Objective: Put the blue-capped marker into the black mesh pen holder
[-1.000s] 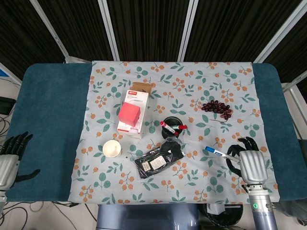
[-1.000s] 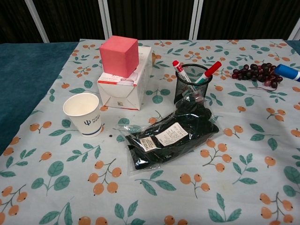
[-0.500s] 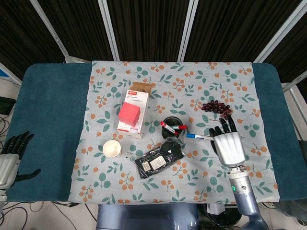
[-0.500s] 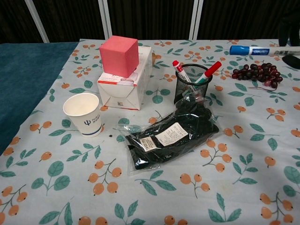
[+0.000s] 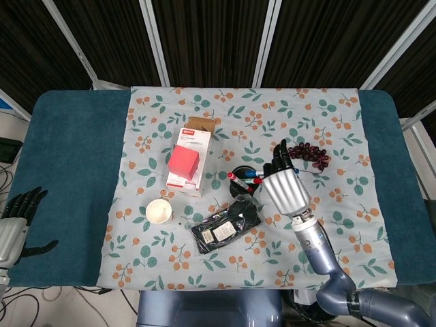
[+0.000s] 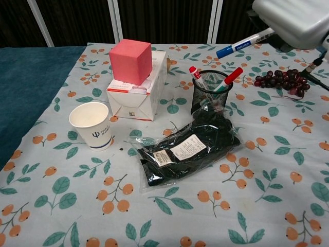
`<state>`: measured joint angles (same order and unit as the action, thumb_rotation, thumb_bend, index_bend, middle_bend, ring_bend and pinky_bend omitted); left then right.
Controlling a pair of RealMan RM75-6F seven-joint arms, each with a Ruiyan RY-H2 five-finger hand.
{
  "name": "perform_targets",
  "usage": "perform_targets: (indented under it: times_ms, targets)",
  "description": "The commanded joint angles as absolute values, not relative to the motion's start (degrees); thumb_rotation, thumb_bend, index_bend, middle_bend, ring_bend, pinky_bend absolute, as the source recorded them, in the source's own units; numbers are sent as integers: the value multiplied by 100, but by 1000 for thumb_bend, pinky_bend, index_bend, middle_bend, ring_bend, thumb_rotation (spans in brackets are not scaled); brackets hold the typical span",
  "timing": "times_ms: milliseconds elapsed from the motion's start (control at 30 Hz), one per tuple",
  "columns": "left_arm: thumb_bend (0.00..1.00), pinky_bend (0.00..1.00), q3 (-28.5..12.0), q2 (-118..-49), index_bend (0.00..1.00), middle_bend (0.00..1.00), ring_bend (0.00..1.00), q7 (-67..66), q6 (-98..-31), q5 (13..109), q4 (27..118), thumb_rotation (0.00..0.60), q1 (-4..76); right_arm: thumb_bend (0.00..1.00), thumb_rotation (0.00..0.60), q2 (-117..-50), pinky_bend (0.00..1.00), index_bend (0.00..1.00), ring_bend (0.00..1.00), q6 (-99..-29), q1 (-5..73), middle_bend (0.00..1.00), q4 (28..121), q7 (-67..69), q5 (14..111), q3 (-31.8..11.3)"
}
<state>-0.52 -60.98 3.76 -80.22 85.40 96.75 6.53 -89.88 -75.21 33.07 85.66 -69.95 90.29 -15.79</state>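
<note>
My right hand (image 5: 286, 189) (image 6: 290, 20) holds the blue-capped marker (image 6: 244, 42) in the air, its blue cap pointing left and slightly down. In the chest view the cap hangs above and a little right of the black mesh pen holder (image 6: 212, 92), which holds two red-capped markers. From the head view the hand is just right of the holder and most of the blue cap (image 5: 257, 174) shows. My left hand (image 5: 15, 221) rests open at the table's left front edge, holding nothing.
A black packet in clear plastic (image 6: 187, 150) lies just in front of the holder. A white box with a pink cube (image 6: 130, 60) on top stands to its left, with a paper cup (image 6: 91, 125) nearer. Dark grapes (image 6: 281, 81) lie to the right.
My right hand has carried the marker leftward and up, from near the grapes to above the pen holder; the marker now tilts cap-down. The left hand has not moved.
</note>
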Motion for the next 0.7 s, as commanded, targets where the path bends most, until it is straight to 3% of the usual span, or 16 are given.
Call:
perform_targets:
  times_ms: [33,700]
  targets:
    - [50,0,-55,-6095,0,0,0,378,-8019,8529,9681,600,654,504,600,-9095,178,687,254,-7406,3424,589,8431,-7213,9074,-1518]
    - [49,0,-57,-6087,0,0,0,395,-8039,8549,9676,600,658,504,600,-9269,178,687,250,-7029,3648,575,7674,-8003,9416,-933]
